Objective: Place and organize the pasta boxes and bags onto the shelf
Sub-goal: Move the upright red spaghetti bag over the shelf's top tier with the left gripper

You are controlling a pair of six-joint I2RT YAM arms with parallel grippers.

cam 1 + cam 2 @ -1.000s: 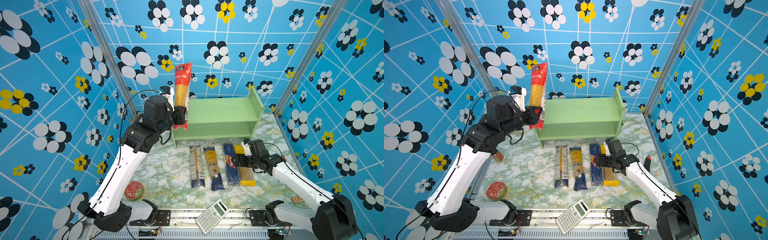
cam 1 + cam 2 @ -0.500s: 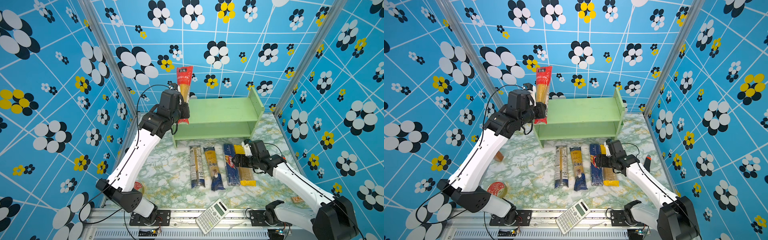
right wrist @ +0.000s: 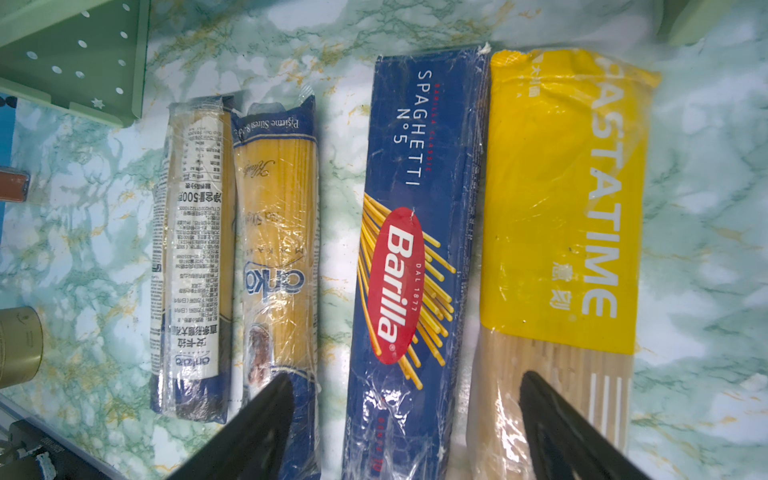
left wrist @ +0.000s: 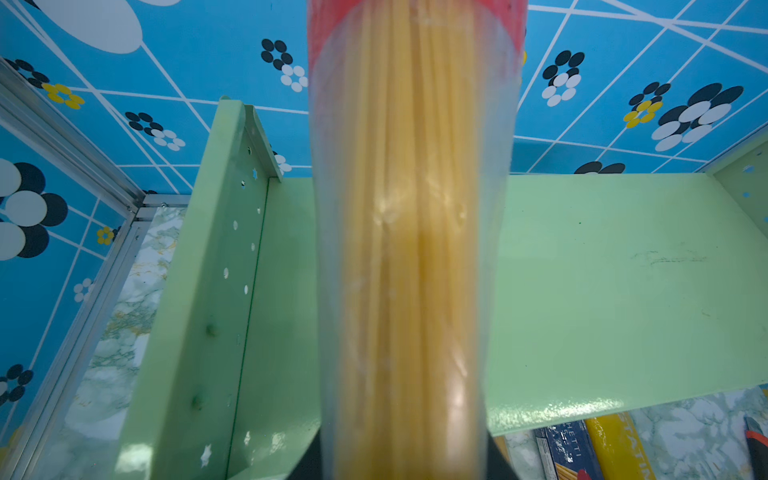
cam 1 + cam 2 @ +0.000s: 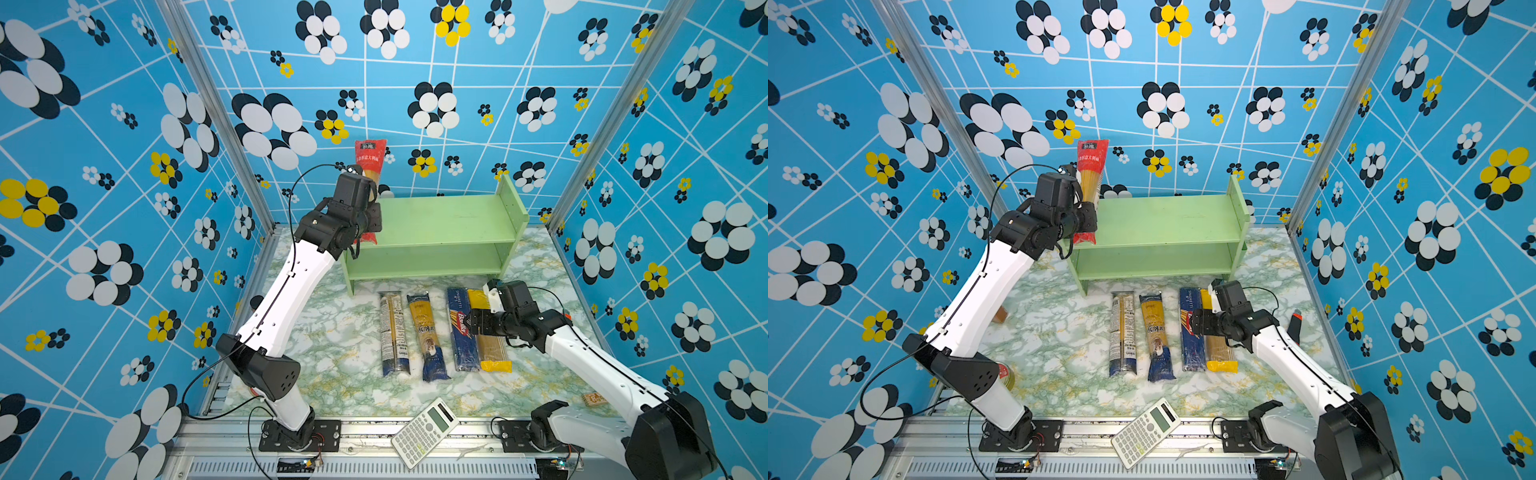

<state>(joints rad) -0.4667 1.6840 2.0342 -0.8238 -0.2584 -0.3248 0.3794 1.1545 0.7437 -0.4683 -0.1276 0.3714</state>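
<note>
left tool [image 5: 371,217]: clamped tight on red-ended clear spaghetti bag [image 5: 369,164] | held upright at left end of green shelf [image 5: 444,220] top tier, probably for standing it there; contact unclear | right tool [image 3: 405,384]: spread wide, empty, poised over Barilla box [image 3: 409,174] on table [image 3: 706,249], apparently pre-grasp

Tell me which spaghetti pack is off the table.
The red-ended clear bag: the left claw holds it upright at the shelf's left end. The other four packs lie flat on the tabletop.
</note>
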